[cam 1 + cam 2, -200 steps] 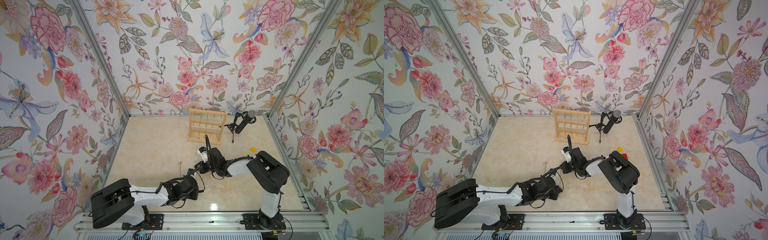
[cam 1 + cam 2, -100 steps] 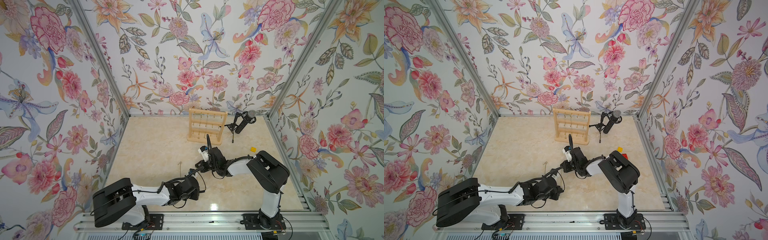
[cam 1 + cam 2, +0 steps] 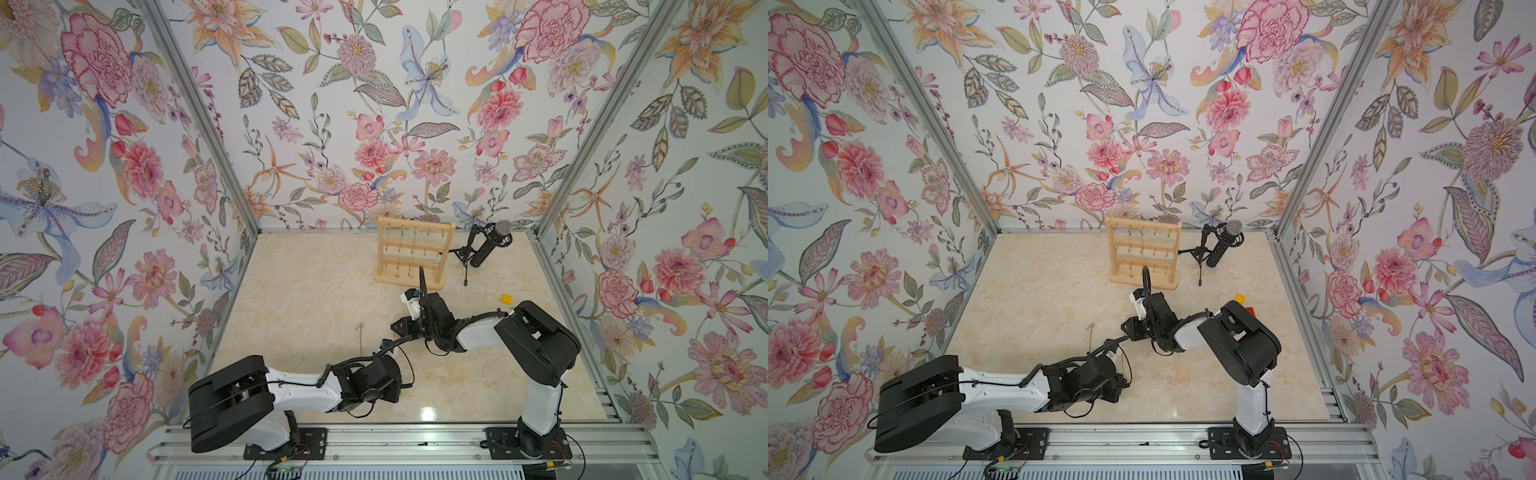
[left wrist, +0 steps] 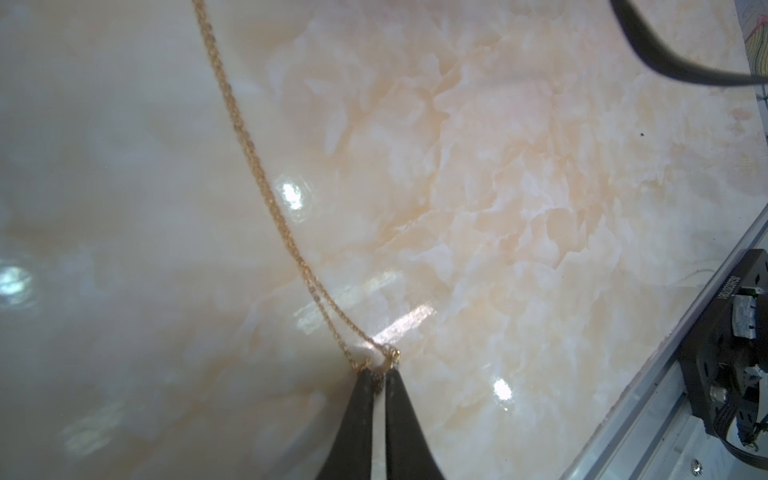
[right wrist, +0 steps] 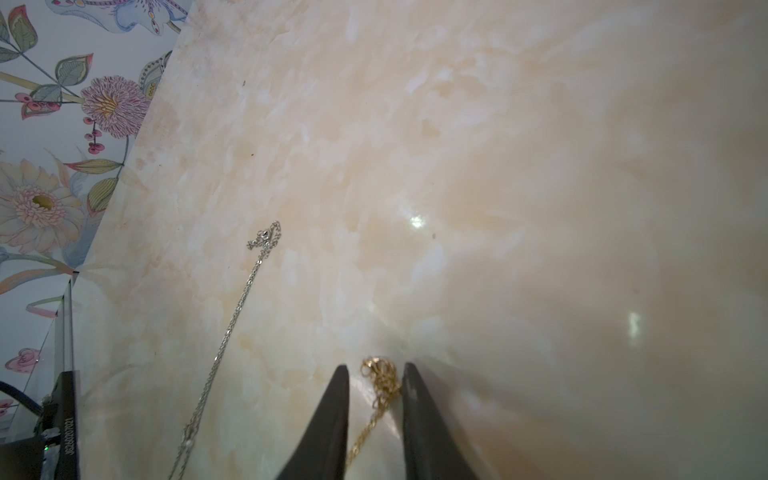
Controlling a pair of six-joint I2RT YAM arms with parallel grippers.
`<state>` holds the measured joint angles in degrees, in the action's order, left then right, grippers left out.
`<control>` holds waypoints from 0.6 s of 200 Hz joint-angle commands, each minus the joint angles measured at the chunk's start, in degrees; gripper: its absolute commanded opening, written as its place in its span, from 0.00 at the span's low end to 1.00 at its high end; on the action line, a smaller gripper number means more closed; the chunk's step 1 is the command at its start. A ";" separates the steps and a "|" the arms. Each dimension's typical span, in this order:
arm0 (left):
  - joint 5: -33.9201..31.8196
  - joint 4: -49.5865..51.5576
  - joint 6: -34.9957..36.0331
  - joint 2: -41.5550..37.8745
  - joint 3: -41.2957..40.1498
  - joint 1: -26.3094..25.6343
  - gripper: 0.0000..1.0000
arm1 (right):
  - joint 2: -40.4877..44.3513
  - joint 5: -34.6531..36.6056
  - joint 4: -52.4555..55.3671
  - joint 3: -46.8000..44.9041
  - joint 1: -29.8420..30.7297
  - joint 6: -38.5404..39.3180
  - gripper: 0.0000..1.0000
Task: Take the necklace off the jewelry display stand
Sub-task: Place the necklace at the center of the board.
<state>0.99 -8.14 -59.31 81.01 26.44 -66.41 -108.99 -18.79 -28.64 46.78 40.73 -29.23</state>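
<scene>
The light-wood jewelry display stand [image 3: 413,253] [image 3: 1144,253] stands at the back of the marble table, with several thin chains hanging from its pegs. A gold necklace [image 4: 266,183] is off the stand and stretches over the table between my two grippers. My left gripper [image 4: 376,372] is shut on one end of it, near the table's front [image 3: 1121,384]. The other end [image 5: 380,378] lies bunched on the table between the parted fingers of my right gripper [image 5: 372,368], brushing one finger's inner face. In a top view my right gripper [image 3: 395,328] sits mid-table, in front of the stand.
A silver chain [image 5: 237,316] [image 3: 360,336] lies stretched on the table, left of both grippers. A black microphone on a tripod [image 3: 486,247] stands right of the stand. A yellow block [image 3: 505,298] lies near the right wall. The aluminium rail [image 3: 415,444] runs along the front.
My right gripper's jaws have parted and let go of the gold necklace's end. The left gripper stays shut on its end. Both arms have barely moved.
</scene>
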 commanded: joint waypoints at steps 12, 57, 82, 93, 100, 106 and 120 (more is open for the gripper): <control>-1.25 4.63 0.25 1.08 0.11 -1.26 0.11 | 1.85 0.94 -0.53 -1.27 -0.53 -2.06 0.30; -1.26 4.65 0.19 0.92 0.11 -1.37 0.11 | 2.28 0.31 -1.45 -0.85 -1.13 -3.19 0.32; -1.26 4.75 0.31 0.84 0.16 -1.33 0.11 | 3.78 0.29 -0.99 -0.48 -1.61 -3.20 0.33; -1.25 4.86 0.33 0.81 0.24 -1.28 0.12 | 4.90 0.28 -0.51 -0.49 -1.86 -3.00 0.34; -1.34 4.86 0.42 0.84 0.28 -1.30 0.12 | 5.75 0.31 -0.09 -0.53 -1.95 -2.82 0.34; -1.35 4.93 0.55 0.81 0.41 -1.29 0.13 | 6.49 0.41 0.46 -0.40 -2.01 -2.55 0.34; -1.52 5.25 0.77 0.81 0.70 -1.25 0.14 | 8.43 0.84 1.83 -0.37 -1.99 -1.72 0.35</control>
<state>0.86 -8.03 -59.31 81.01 26.59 -66.57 -104.99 -18.57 -27.99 46.44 38.96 -31.55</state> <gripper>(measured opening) 0.133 0.345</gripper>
